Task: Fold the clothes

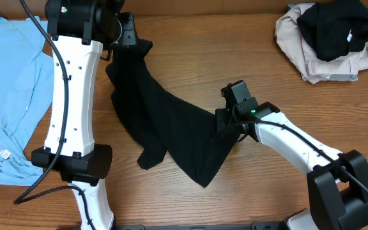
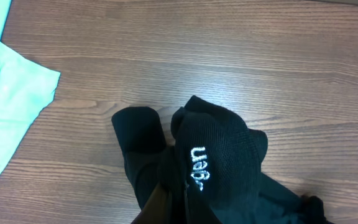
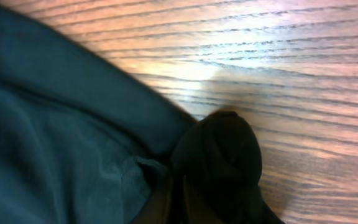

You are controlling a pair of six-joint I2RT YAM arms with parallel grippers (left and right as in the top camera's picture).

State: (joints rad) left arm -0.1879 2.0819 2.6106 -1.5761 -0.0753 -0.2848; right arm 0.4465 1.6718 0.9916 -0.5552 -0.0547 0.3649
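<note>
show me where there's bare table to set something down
Widest bare wood: top middle, between the garment and the pile. Also the front strip between the left arm and right arm. Crowded: the left side, with the shirt beside the left arm.

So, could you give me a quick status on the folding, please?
Jaws shut on black garment, left gripper and right gripper alike. Garment crumpled on table between them, not yet folded. Clear of it: light blue shirt, clothes pile.

White-shelled left arm at frame left showing dark screw holes, black joint housings capping it, black cable running alongside, white-and-black right arm lower right showing a green light, black knit garment bearing white lettering in left fingers
</note>
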